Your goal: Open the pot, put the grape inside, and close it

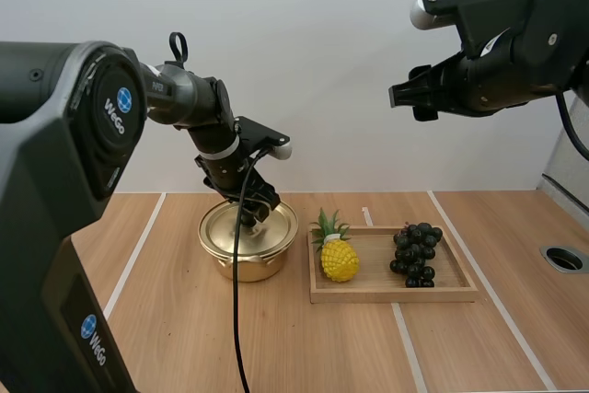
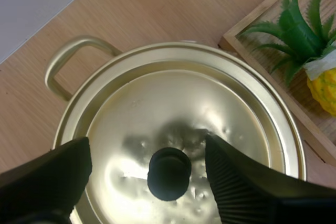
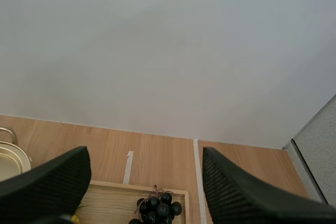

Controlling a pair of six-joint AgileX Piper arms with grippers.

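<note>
- Step in hand: opening of the pot point(image 1: 248, 244). Its lid point(image 2: 173, 103) is still seated on the rim, so the task is judged to be at its very start.
- Pose of the left gripper point(image 1: 259, 210): it hangs over the centre of the lid with the jaws spread. One jaw is at 9 o'clock and the other at 3 o'clock of the black knob point(image 2: 169, 173), and both stand clear of it.
- Left arm: it reaches in from 10 o'clock of the pot, and the wrist is bent steeply down so the jaws point at the lid.
- Next move, as a judgement: the jaws must press together squarely on the knob and then lift straight up so the lid clears the rim without tipping the pot. Whether the jaws are already low enough to grip cannot be told.
- Pose of the right gripper point(image 1: 409, 97): it is held high above the table point(image 1: 184, 319), toward 12 o'clock of the wooden tray point(image 1: 396, 294), with the jaws spread on nothing.
- Grapes point(image 1: 416, 255): they lie in the tray at 3 o'clock of a toy pineapple point(image 1: 339, 260). The tray sits just beside the pot, at the pot's 3 o'clock.
</note>
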